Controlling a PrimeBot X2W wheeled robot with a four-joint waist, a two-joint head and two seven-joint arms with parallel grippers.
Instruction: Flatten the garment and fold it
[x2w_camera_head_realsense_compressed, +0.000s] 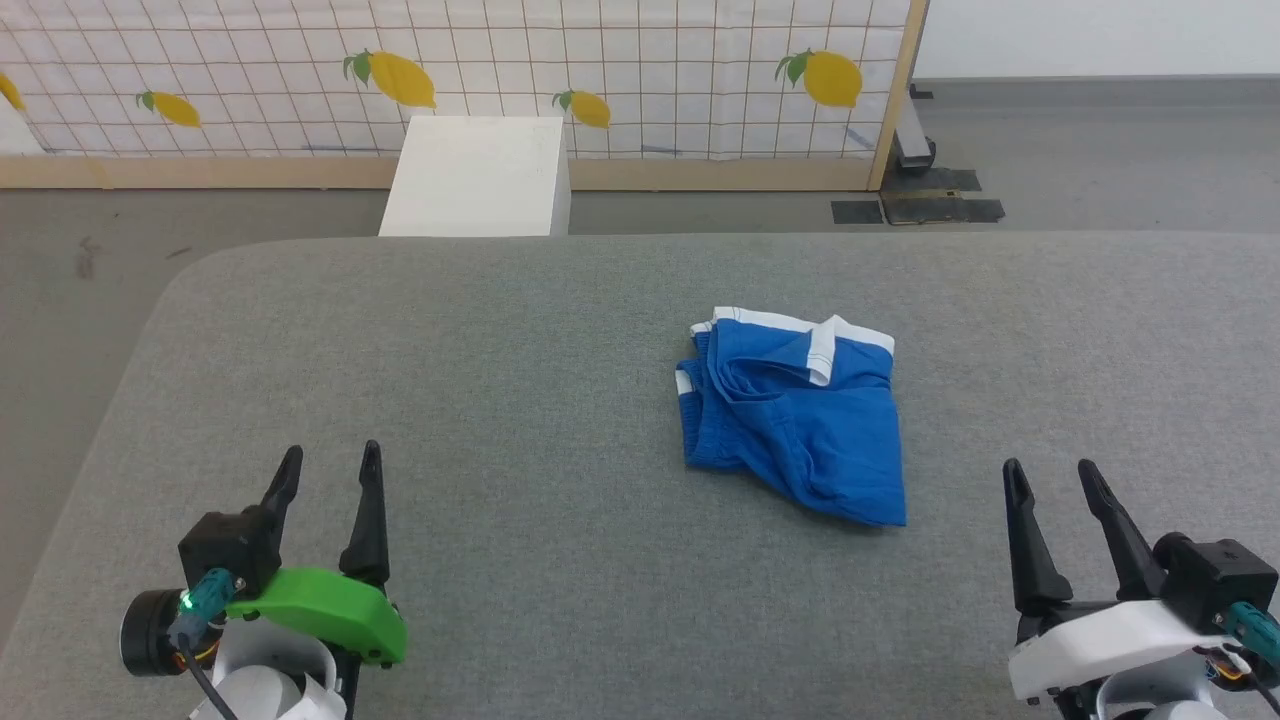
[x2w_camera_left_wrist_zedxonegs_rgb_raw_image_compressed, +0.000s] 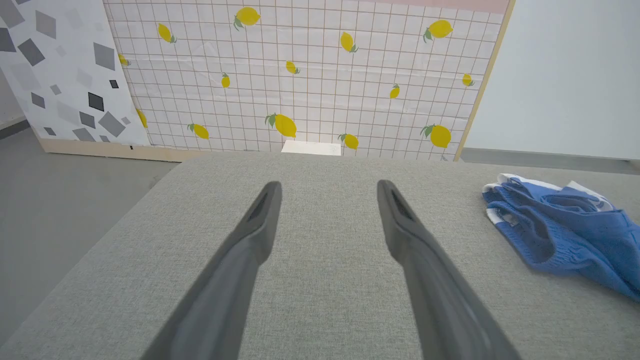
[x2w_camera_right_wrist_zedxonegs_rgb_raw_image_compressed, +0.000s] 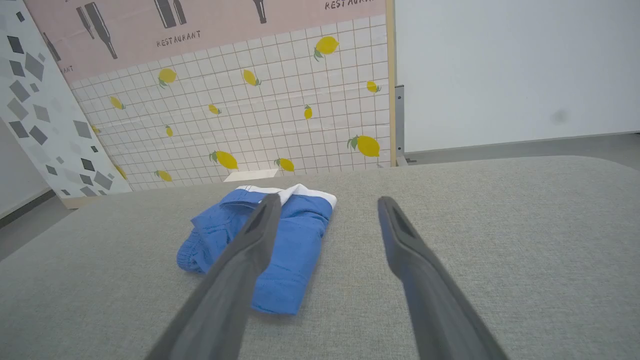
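Observation:
The garment is bright blue with white stripes and lies crumpled in a loose heap on the grey table, a little right of centre. It also shows at the right edge of the left wrist view as the garment, and ahead-left in the right wrist view as the garment. My left gripper is open at the lower left, well clear of the cloth. My right gripper is open at the lower right, a short way right of and nearer than the heap. Both hold nothing.
A white box stands on the floor behind the table's far edge. A lemon-print panel with a wooden frame closes the back. Dark plates lie on the grey floor at the back right. The table's far-left corner is rounded.

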